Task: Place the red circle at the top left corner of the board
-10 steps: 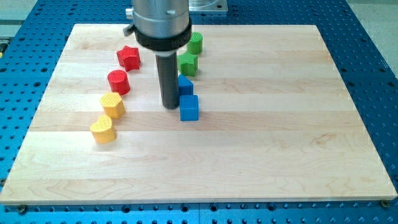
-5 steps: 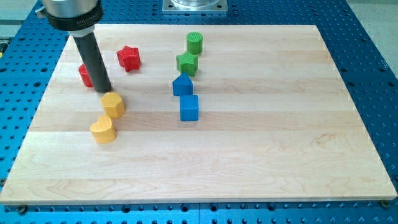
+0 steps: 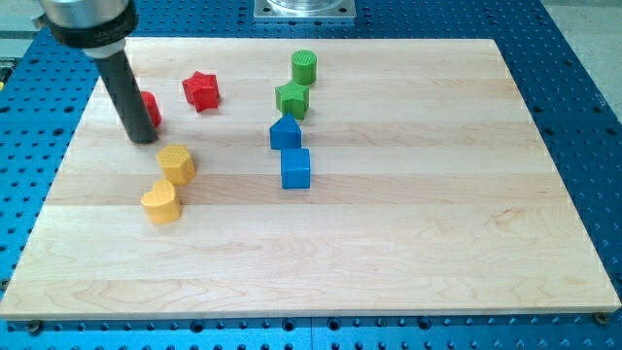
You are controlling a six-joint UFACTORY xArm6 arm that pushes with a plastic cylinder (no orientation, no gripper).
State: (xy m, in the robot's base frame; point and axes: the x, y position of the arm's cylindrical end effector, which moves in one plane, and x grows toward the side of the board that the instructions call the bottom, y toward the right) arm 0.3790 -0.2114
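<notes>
The red circle (image 3: 151,109) sits near the board's upper left, mostly hidden behind my dark rod. My tip (image 3: 143,138) rests on the board just left of and below the red circle, touching or nearly touching it. The red star (image 3: 201,90) lies to the right of the circle.
A yellow hexagon-like block (image 3: 176,163) and a yellow heart (image 3: 161,203) lie below my tip. A green cylinder (image 3: 304,67), green star (image 3: 293,99), blue house-shaped block (image 3: 285,132) and blue cube (image 3: 295,168) stand in a column at the centre. The wooden board (image 3: 437,194) has blue table around it.
My tip swung from the board's centre to the left, then a little further left and up. The red circle was pushed left from its earlier spot and now shows right of the rod.
</notes>
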